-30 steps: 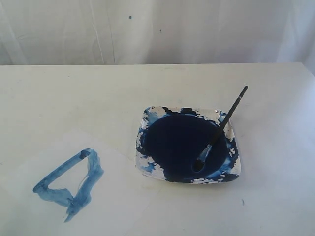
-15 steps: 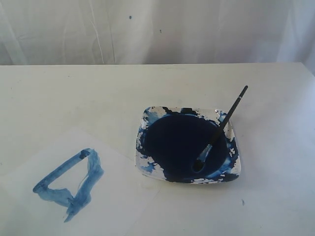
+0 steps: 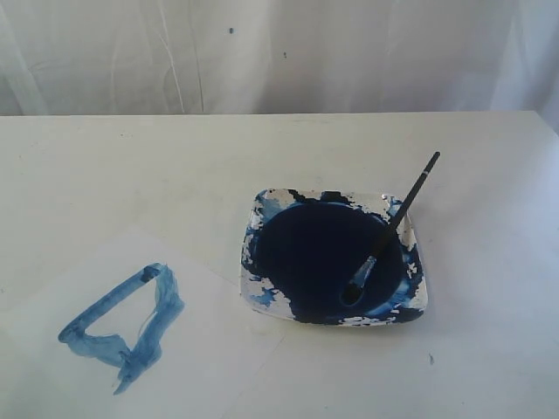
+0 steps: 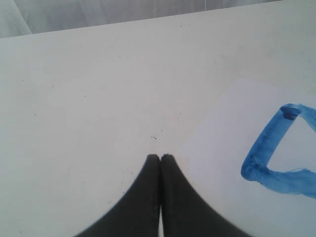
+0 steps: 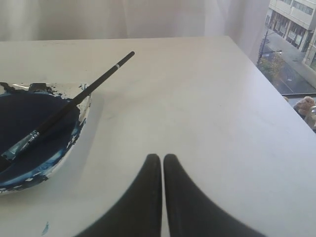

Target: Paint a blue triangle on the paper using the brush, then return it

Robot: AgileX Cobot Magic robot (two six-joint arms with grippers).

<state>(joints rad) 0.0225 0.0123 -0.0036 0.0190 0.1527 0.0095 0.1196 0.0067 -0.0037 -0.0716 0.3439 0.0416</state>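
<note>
While the brush is resting in the dish near our closed, empty right gripper, we are avoiding its overhanging handle; our closed left gripper is hovering beside the blue triangle.

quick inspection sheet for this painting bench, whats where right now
surface: white table, one blue paint speck near the dish
job's things: blue triangle painted on the paper; brush rests in the dish, bristles in the paint, handle over the rim
clutter: nothing seen
grippers: left pincer shut, empty, over the table by the paper's edge; right pincer shut, empty, beside the dish
cables: nothing seen
surroundings: white curtain behind; street outside in the right wrist view
</note>
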